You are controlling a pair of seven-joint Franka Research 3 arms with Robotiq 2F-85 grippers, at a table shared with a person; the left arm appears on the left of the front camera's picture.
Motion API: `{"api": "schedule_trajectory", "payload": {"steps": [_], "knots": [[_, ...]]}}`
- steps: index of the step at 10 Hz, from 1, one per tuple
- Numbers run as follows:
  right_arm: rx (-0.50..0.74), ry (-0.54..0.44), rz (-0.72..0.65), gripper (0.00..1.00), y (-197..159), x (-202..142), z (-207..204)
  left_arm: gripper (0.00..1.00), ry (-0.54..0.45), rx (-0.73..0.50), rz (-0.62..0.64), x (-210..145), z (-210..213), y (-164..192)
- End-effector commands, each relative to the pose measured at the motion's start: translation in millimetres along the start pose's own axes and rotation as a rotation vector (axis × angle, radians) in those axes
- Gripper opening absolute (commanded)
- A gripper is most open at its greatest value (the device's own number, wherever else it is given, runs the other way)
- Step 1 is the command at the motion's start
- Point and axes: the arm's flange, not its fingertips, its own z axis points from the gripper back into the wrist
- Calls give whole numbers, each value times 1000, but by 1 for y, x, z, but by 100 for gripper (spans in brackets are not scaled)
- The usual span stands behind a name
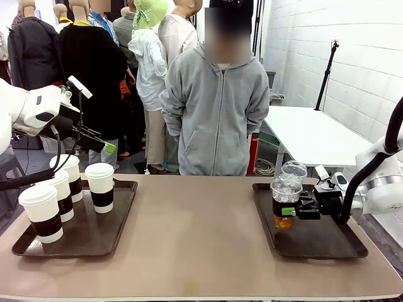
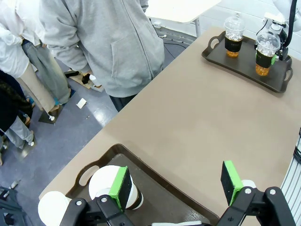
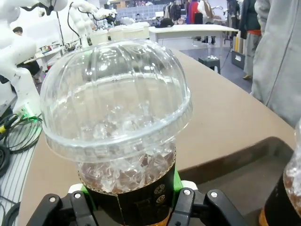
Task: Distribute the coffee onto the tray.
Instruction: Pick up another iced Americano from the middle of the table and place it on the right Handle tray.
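Several white lidded coffee cups (image 1: 101, 187) with dark sleeves stand on the left tray (image 1: 88, 242). My left gripper (image 1: 94, 141) hovers open above them. In the left wrist view its green pads (image 2: 123, 186) straddle bare table and tray, with a white cup (image 2: 106, 181) just below the left pad. On the right tray (image 1: 327, 248), my right gripper (image 1: 301, 206) is shut on the dark sleeve of a clear dome-lidded iced coffee (image 1: 285, 200) (image 3: 117, 117). I cannot tell whether that cup rests on the tray or hangs just above it. A second iced coffee (image 1: 294, 170) (image 3: 292, 188) stands behind it.
A person in a grey hoodie (image 1: 217, 116) stands at the far edge of the table, arms at the sides. The brown tabletop (image 1: 195, 233) stretches bare between the two trays. A white table (image 1: 312, 135) stands beyond the right tray.
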Motion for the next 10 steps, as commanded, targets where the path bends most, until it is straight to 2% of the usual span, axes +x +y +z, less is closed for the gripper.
{"api": "schedule_trajectory", "payload": {"steps": [1,6,10], "knots": [[-14,-23,18,65,5,-5,3,100,-2,-7,5,-2,-1,2],[-37,-27,-9,65,10,-26,5,100,-2,-7,5,-2,-1,2],[-29,-18,-25,65,13,-30,1,100,-2,-7,5,-2,-1,2]]}}
